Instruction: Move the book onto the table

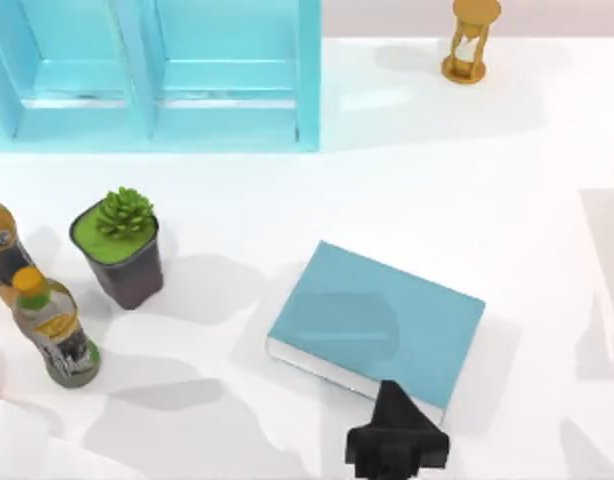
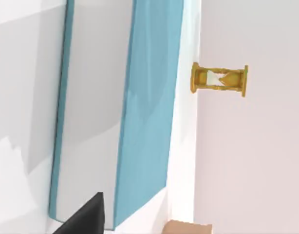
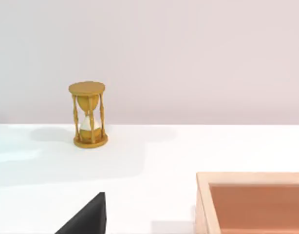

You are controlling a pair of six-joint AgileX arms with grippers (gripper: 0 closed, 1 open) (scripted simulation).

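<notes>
The table (image 1: 507, 200) carries the book (image 1: 382, 320) lying flat, centre-right, away from the shelf cabinet (image 1: 152, 75). The left gripper (image 1: 395, 425) pinches its near edge. Placement looks finished; next comes letting go and retreating.

Shiny white table, mostly smooth plastic-looking stuff on it

You've got a glossy white table (image 1: 507, 200) that catches soft reflections, and a book (image 1: 382, 320) with a smooth, matt light-blue cover and white paper page edges. The cabinet (image 1: 227, 90) looks like glossy painted blue panels. The hourglass (image 1: 469, 40) reads as polished golden wood or brass, can't tell which. The two bottles (image 1: 55, 325) look like clear plastic, the plant pot (image 1: 127, 268) is dark and matt, and the box (image 3: 252, 202) has a plain wood look.
</notes>
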